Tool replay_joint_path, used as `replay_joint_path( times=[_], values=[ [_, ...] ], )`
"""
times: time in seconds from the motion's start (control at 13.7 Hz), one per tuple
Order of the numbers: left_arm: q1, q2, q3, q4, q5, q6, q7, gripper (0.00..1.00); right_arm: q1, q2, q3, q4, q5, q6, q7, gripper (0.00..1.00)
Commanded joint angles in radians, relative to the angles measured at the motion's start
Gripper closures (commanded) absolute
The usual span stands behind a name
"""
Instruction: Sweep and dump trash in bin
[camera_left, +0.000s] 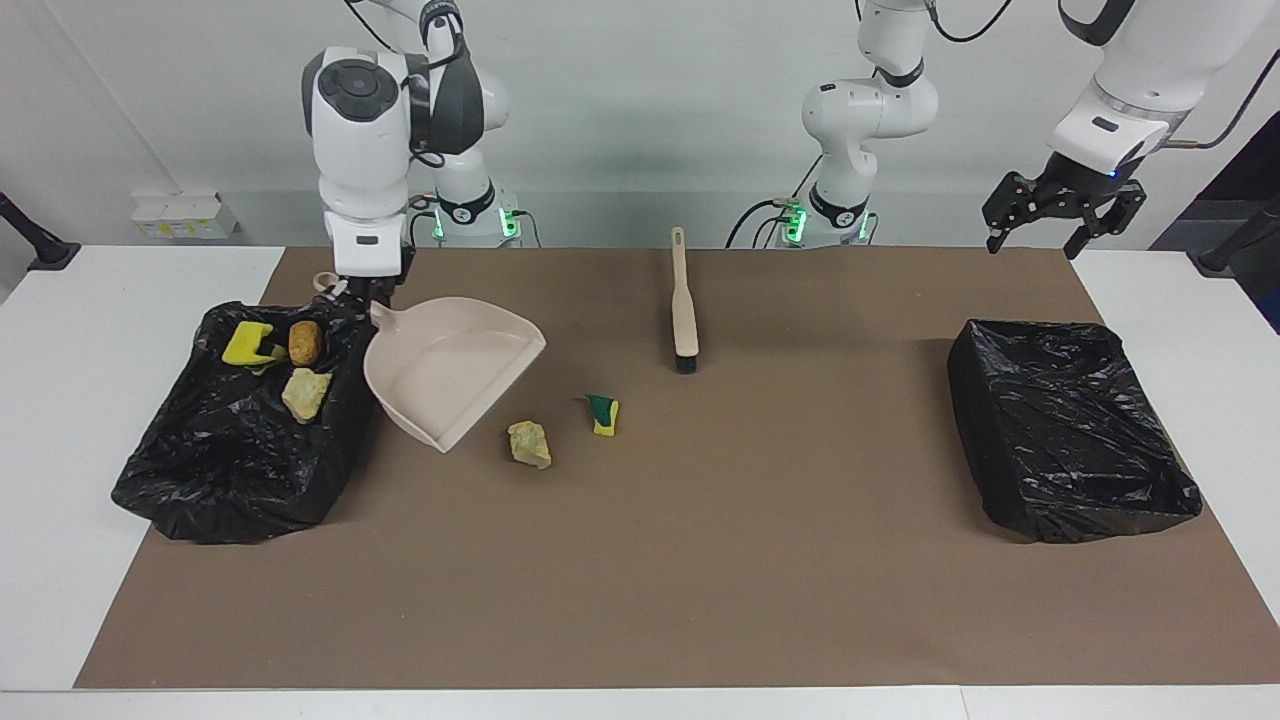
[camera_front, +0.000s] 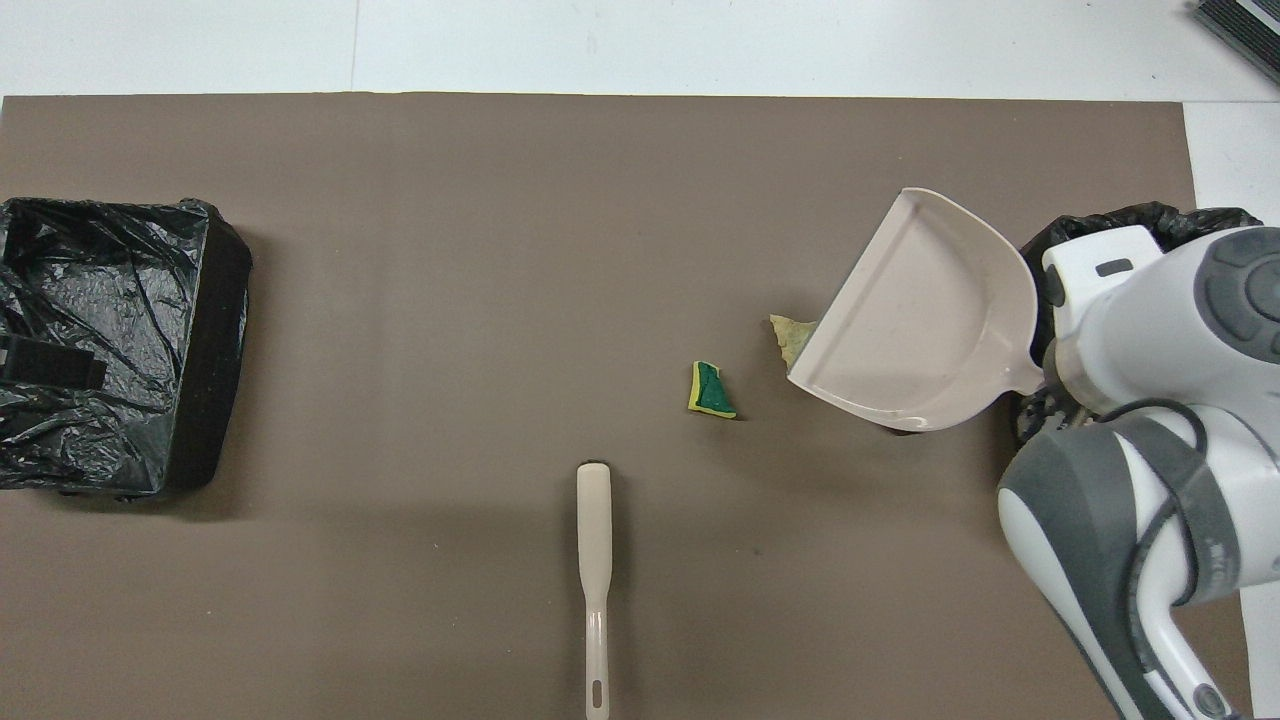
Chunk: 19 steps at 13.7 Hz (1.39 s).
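Right tool (camera_left: 352, 288) pinches the dustpan (camera_left: 450, 368) handle; left tool (camera_left: 1066, 210) waits, spread. Better to set the lip flat just beside the beige chunk (camera_left: 529, 443) and sponge bit (camera_left: 603, 412).

Two white Franka arms, glossy rounded shells, dark grey bands at the joints. Right arm (camera_left: 365, 130): big white wrist block with a dark grey round end cap showing concentric rings, small grey rectangular marking on the white flange below it, black cable looping along the link. Overhead view shows the same arm (camera_front: 1150, 420) with a wide dark grey collar and a thin black cable across it. Left arm (camera_left: 1125, 95): white shell, grey slot mark on the wrist, small blue light, black cable trailing off. Left gripper (camera_left: 1065, 205) is black, skeletal linkage fingers. Both bases show black rings, green lights and black cables.
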<state>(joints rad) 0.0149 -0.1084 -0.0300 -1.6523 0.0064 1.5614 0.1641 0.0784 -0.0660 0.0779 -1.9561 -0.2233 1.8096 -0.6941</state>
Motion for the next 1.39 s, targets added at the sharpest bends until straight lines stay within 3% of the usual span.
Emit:
replay_joint_path(
  times=[0.0, 0.36, 0.73, 0.95, 1.31],
  values=[
    [-0.004, 0.004, 0.001, 0.019, 0.004, -0.023, -0.014, 0.00, 0.044, 0.066, 0.002, 0.031, 0.067, 0.010, 0.205, 1.00],
    [0.010, 0.004, 0.002, 0.019, 0.004, -0.023, -0.011, 0.00, 0.124, 0.176, 0.003, 0.132, 0.199, 0.010, 0.578, 1.00],
    [0.008, 0.004, 0.002, 0.019, 0.004, -0.023, -0.011, 0.00, 0.240, 0.320, 0.006, 0.353, 0.263, -0.081, 0.962, 1.00],
    [0.010, 0.004, 0.004, 0.019, 0.004, -0.023, -0.011, 0.00, 0.292, 0.389, 0.008, 0.419, 0.329, -0.061, 1.150, 1.00],
    [0.010, 0.004, 0.002, 0.019, 0.004, -0.023, -0.011, 0.00, 0.357, 0.599, 0.005, 0.656, 0.317, -0.062, 1.278, 1.00]
  ],
)
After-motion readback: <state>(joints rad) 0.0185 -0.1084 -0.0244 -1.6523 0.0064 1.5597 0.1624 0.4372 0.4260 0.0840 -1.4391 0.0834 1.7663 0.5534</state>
